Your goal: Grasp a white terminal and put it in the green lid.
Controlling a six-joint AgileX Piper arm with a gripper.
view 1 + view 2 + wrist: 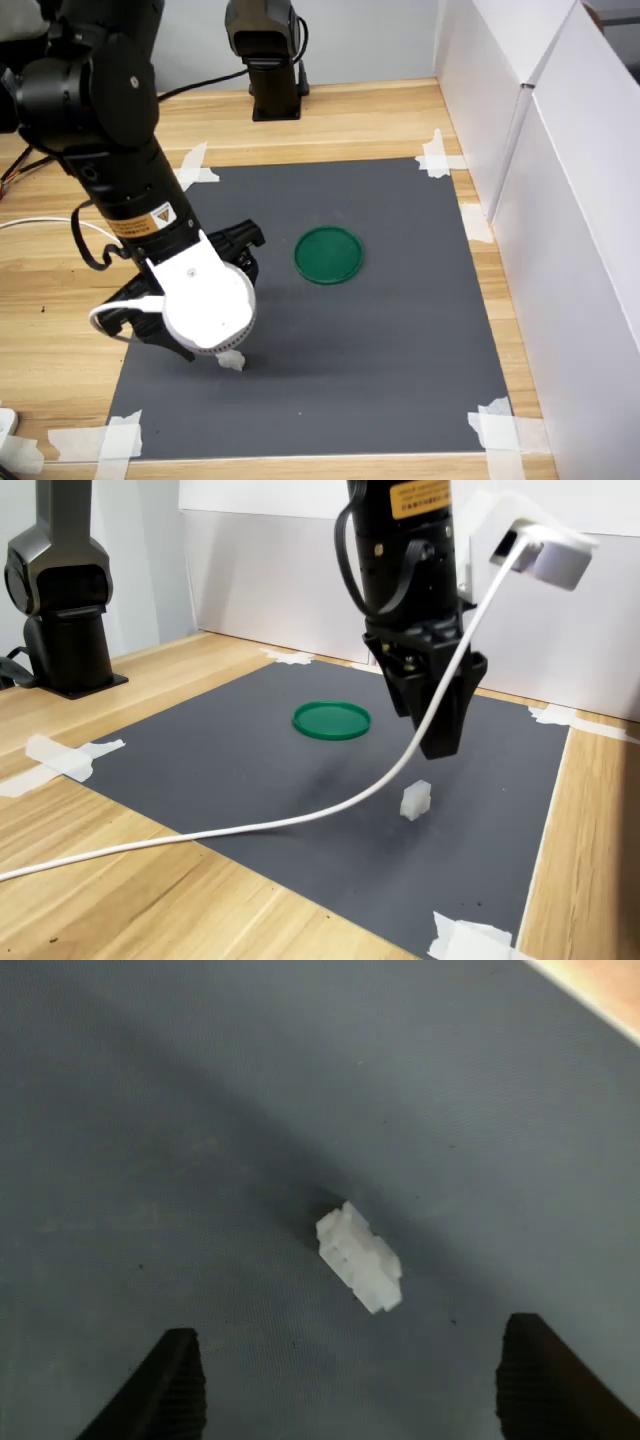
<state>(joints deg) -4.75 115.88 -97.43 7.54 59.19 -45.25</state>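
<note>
Even, bright diffuse light, no glare. Soft arm shadow falls on the dark grey matte mat (400,330) beside the tiny white translucent plastic terminal (360,1257). Wrist view slightly soft; fingertips (175,1385) blurred.

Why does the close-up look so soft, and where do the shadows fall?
Wrist view: the white terminal looks slightly blurred and the pincer tips are dark and fuzzy. Second exterior view: sharper, with a faint shadow on the grey mat. First exterior view: soft, even light.
</note>
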